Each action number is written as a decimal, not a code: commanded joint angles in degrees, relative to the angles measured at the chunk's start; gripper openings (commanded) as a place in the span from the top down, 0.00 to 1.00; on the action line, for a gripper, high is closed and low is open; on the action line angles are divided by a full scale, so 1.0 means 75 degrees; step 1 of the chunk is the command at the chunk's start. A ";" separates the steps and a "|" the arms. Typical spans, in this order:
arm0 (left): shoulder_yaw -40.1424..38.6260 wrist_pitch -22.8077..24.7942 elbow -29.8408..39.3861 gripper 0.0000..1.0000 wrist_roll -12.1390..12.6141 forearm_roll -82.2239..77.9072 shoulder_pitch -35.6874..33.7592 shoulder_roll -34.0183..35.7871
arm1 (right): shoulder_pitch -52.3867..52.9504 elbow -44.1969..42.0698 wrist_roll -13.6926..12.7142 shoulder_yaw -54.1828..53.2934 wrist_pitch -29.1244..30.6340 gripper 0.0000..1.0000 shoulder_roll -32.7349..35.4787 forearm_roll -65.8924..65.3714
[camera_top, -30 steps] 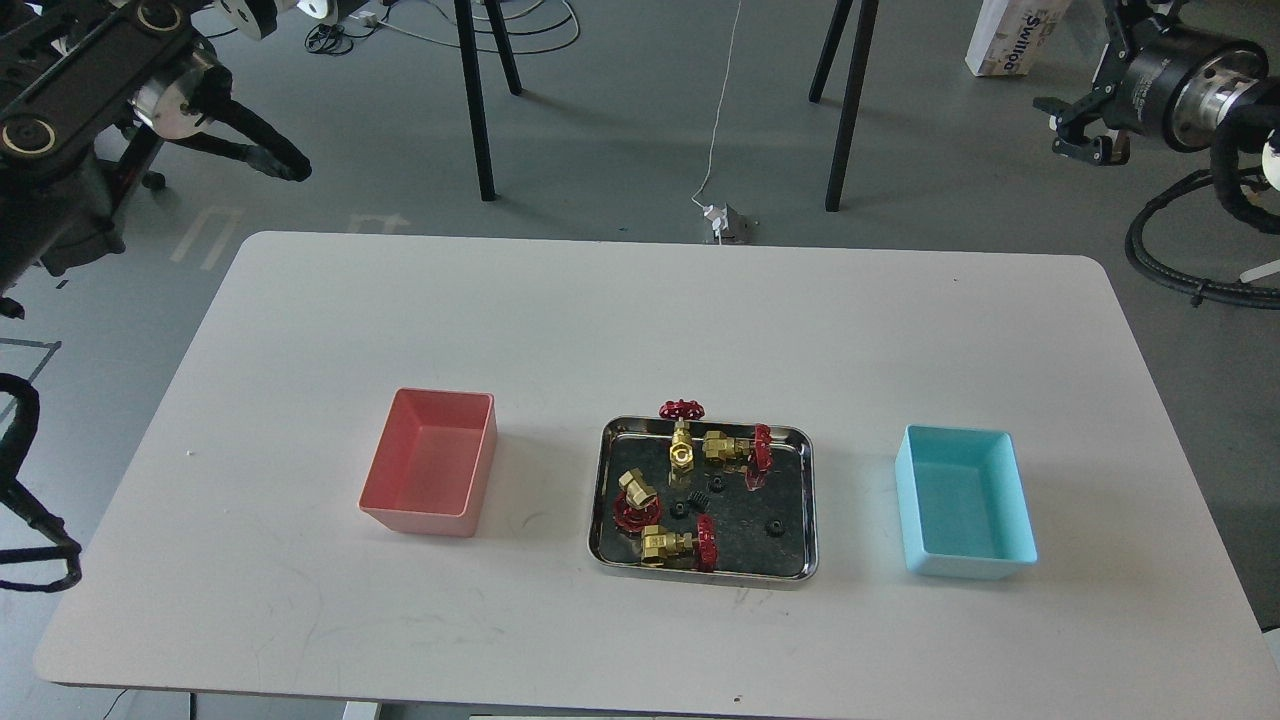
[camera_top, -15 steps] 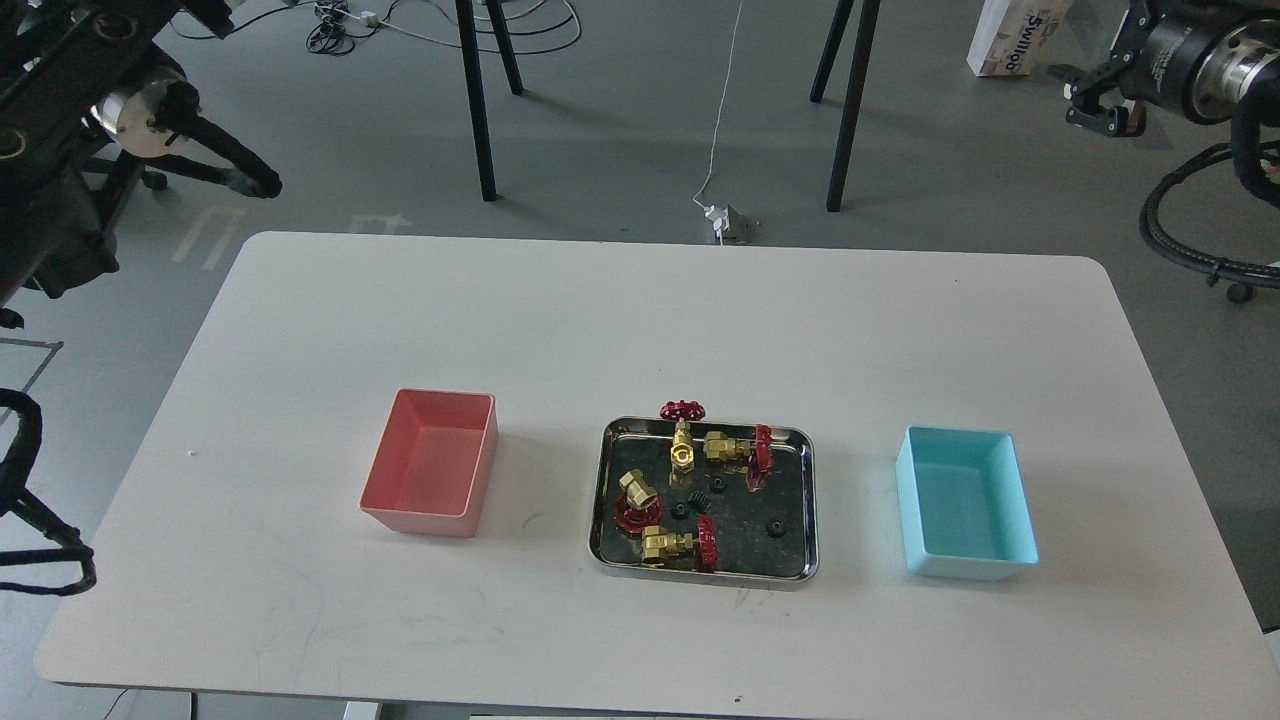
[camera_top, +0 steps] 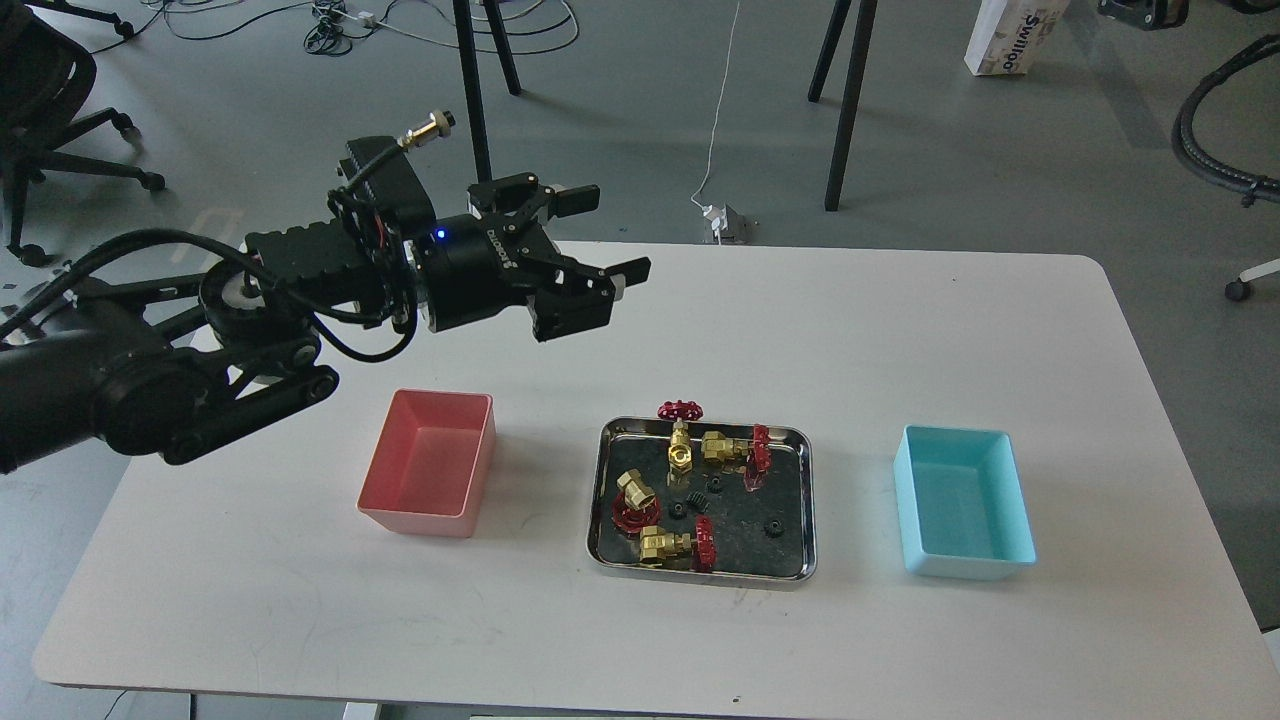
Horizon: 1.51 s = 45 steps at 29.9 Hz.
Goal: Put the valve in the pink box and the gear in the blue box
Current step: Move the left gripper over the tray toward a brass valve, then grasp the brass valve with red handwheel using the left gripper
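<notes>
Several brass valves with red handwheels lie in a shiny steel tray (camera_top: 760, 572) at the table's middle: one upright at the tray's far edge (camera_top: 682, 432), one beside it (camera_top: 733, 447), one at the left (camera_top: 633, 497), one at the front (camera_top: 676, 541). Tiny black gears (camera_top: 773, 527) lie among them, one near the tray's middle (camera_top: 716, 485). The pink box (camera_top: 430, 462) stands empty left of the tray. The blue box (camera_top: 962, 500) stands empty to its right. My left gripper (camera_top: 612, 232) is open and empty, held above the table behind the tray and pink box. Only a dark sliver of my right arm (camera_top: 1140, 10) shows at the top right edge.
The white table (camera_top: 850, 330) carries only the tray and the two boxes. Beyond its far edge are black stand legs (camera_top: 478, 100), floor cables and a power block (camera_top: 722, 218). An office chair (camera_top: 40, 90) stands at the far left.
My left arm has swung in from the upper left over the table, its gripper now open above the far middle. My right arm has risen almost out of view at the top right.
</notes>
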<state>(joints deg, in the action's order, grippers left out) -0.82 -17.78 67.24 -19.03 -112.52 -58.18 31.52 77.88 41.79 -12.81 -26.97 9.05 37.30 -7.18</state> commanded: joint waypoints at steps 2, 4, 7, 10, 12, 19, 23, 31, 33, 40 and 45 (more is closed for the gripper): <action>0.0004 -0.0184 -0.0211 0.06 0.0579 -0.1426 0.1310 -0.0358 | 0.0035 -0.0041 -0.0003 0.0010 -0.0012 0.01 -0.0039 -0.0215; 0.0050 -0.0184 -0.0398 0.06 0.0732 -0.1664 0.1464 -0.0522 | 0.0011 -0.0052 -0.0003 0.0021 -0.0012 0.01 -0.0039 -0.0215; 0.0063 -0.0184 -0.0702 0.06 0.0756 -0.1664 0.1558 -0.0803 | -0.0024 -0.0052 0.0009 0.0033 -0.0012 0.01 -0.0028 -0.0215; 0.0086 -0.0149 -0.0856 0.06 0.0768 -0.1664 0.1675 -0.1259 | -0.0059 -0.0064 0.0009 0.0045 -0.0012 0.01 -0.0039 -0.0215; 0.0051 -0.0125 -0.0914 0.06 0.0791 -0.1664 0.1757 -0.1517 | -0.0071 -0.0064 0.0009 0.0045 -0.0012 0.01 -0.0039 -0.0273; -0.0078 -0.0055 -0.1242 0.04 0.0803 -0.1440 0.2249 -0.2092 | -0.0141 -0.0064 0.0009 0.0056 -0.0012 0.01 -0.0086 -0.0484; -0.0078 -0.0067 -0.1745 0.04 0.0768 -0.1158 0.2320 -0.2257 | -0.0188 -0.0064 0.0009 0.0056 -0.0023 0.01 -0.0133 -0.0496; -0.0055 0.0027 -0.2016 0.04 0.0686 -0.0841 0.2577 -0.2374 | -0.0200 -0.0064 0.0009 0.0056 -0.0047 0.01 -0.0145 -0.0496; -0.0043 0.0074 -0.2016 0.04 0.0674 -0.0841 0.2648 -0.2386 | -0.0211 -0.0064 0.0009 0.0056 -0.0059 0.01 -0.0156 -0.0508; -0.0066 0.0074 -0.2028 0.13 0.0615 -0.0829 0.2789 -0.2409 | -0.0247 -0.0064 0.0009 0.0056 -0.0082 0.01 -0.0168 -0.0637; -0.0078 0.0109 -0.2039 0.46 0.0615 -0.0829 0.2765 -0.2468 | -0.0247 -0.0064 0.0009 0.0056 -0.0082 0.01 -0.0168 -0.0648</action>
<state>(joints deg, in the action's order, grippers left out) -1.35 -17.14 52.03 -14.49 -118.70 -37.33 13.10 76.03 41.31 -12.74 -26.54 8.43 36.01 -11.98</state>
